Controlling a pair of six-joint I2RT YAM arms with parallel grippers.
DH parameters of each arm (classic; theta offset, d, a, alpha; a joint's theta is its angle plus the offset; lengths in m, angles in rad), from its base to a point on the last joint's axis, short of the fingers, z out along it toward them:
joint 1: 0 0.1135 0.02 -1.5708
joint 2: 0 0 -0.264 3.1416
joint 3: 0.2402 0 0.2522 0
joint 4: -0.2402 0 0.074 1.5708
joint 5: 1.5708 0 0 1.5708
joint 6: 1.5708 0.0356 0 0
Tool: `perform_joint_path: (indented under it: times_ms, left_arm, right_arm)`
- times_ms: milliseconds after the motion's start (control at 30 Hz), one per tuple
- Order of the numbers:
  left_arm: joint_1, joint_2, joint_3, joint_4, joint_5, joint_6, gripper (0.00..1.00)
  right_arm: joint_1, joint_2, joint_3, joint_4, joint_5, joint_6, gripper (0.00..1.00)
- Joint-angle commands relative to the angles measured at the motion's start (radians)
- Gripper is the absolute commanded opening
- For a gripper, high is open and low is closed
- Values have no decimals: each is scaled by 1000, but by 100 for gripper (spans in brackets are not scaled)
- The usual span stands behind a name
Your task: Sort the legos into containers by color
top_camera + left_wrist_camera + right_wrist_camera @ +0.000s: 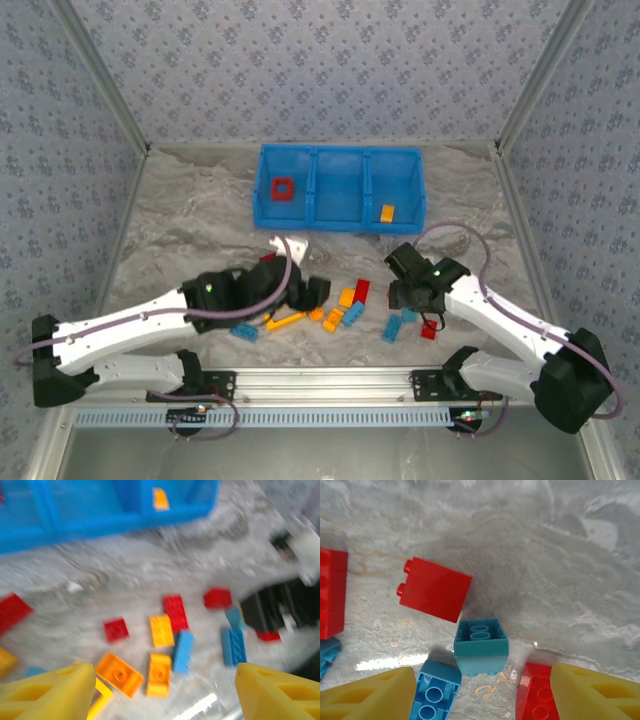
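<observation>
Legos [347,297] in red, blue and orange lie loose on the table [200,220] between our arms. Our left gripper [165,680] hangs spread above them, holding nothing. Our right gripper [482,680], also spread, brackets a light blue brick [481,647], seemingly to pick it. Beyond bare tabletop, the blue tray [330,222] holds a red frame [283,188] at left and an orange brick [387,212] at right, so blue likely goes between. Its near wall needs clearing.

Grey marbled tabletop [190,215], blue floral-patterned walls [330,70], aluminium rail [320,380] at near edge
</observation>
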State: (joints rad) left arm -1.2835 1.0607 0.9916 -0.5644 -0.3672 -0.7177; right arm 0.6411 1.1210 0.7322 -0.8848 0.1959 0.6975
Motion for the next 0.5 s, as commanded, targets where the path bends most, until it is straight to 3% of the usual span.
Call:
perform_joint_path:
  times_ms: [0, 200, 467]
  left_arm:
    - [-119, -54, -53, 48, -121, -93, 75]
    - [-207, -10, -84, 81, -140, -143, 74]
    - [-215, 18, -65, 106, -143, -117, 73]
  right_arm:
    - [-38, 44, -14, 51, -109, -60, 70]
    - [-55, 109, -21, 65, -87, -61, 61]
    - [-66, 157, -39, 76, -71, -50, 52]
